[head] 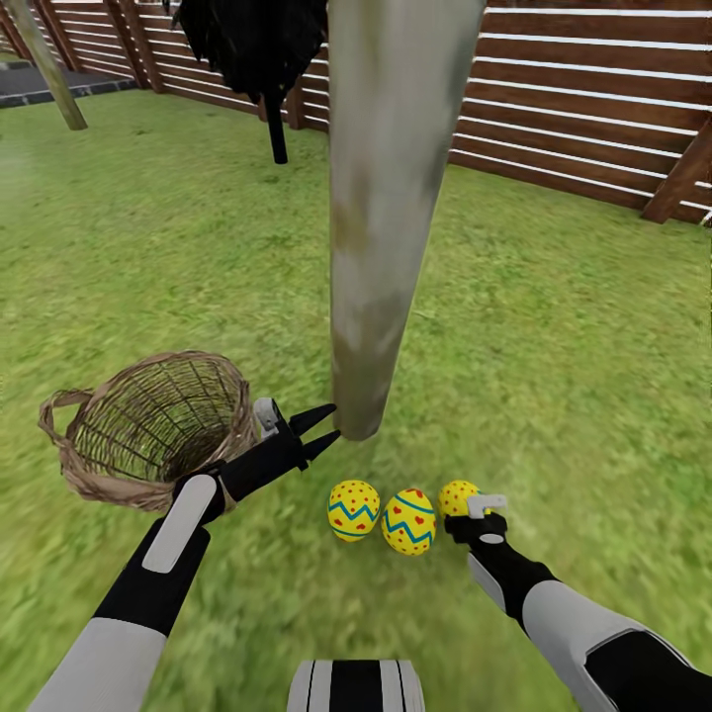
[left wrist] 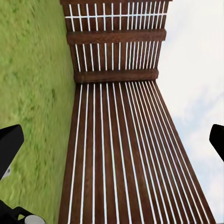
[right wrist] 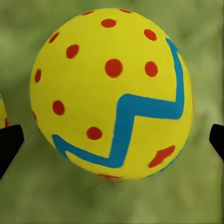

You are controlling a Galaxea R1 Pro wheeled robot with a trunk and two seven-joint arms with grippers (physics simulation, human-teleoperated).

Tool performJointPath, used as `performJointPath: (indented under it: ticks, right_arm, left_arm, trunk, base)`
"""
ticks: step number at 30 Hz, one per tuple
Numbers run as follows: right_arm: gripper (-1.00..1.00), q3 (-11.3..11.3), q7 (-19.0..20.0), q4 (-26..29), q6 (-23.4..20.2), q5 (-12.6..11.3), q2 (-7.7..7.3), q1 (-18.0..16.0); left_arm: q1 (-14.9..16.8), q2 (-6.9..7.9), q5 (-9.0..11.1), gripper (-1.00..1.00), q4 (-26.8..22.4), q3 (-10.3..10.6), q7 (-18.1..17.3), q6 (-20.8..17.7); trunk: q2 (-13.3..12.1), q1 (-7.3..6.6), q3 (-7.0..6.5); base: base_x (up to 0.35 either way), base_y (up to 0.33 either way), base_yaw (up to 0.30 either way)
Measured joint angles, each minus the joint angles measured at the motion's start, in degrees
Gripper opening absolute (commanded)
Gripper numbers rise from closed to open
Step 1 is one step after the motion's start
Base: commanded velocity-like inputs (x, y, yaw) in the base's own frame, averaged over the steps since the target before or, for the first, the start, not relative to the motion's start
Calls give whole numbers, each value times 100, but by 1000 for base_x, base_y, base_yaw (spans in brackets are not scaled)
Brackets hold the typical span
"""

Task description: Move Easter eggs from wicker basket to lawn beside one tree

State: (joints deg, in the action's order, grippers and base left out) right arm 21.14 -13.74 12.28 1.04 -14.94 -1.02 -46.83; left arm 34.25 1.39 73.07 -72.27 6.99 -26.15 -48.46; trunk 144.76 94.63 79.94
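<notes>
Yellow w/ red dots and a blue zigzag: the third egg [head: 457, 495] lies on the lawn [head: 554, 346], rightmost of a row of three at the foot of the tree [head: 381, 247]. The middle egg [head: 409, 521] sits just beside it, the left egg [head: 353, 509] next along, all near the pale trunk's base.

Key relation: the third egg is directly ahead of the right claw [head: 485, 510], between its spread tips. In the right wrist view the egg [right wrist: 112, 93] sits centred w/ both dark fingertips [right wrist: 9, 144] well out to either side, not touching the shell, so the claw is open and pinching nothing. Egg's long axis: can't tell for sure, prob. tilted.

Left claw [head: 321, 430] is spread too, empty, hanging close to the trunk base, pointing at the fence [left wrist: 116, 154]. The wicker basket [head: 74, 465] lies just behind the left arm; through the weave no egg shows inside.

Judgement: nothing is placed yet; the third egg is still to be picked up. The right arm is nearer to all the eggs; reaching straight in along its own line should avoid nudging the third egg into its neighbour.
</notes>
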Motion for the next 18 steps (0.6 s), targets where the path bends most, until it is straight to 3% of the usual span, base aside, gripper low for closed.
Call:
performJointPath:
  ticks: [6,13,15,18]
  right_arm:
    - [100,0,37,29,0,-8,-9,0]
    - [100,-15,44,608,-131,-21,-33,0]
    - [100,-43,50,671,-524,-46,-33,-1]
    - [100,-59,57,1426,-1431,-69,-146,0]
  left_arm:
    - [0,-1,-9,100,0,0,0,2]
    - [0,0,-6,100,0,-1,0,0]
    - [0,2,-2,100,0,-1,0,1]
    - [0,-1,-7,100,1,-1,12,0]
  trunk:
    - [-8,-15,-133]
    - [-17,-33,-288]
    - [-20,-39,-333]
    - [-24,-47,-400]
  base:
    - [0,0,0]
    - [0,0,0]
    - [0,0,0]
    - [0,0,0]
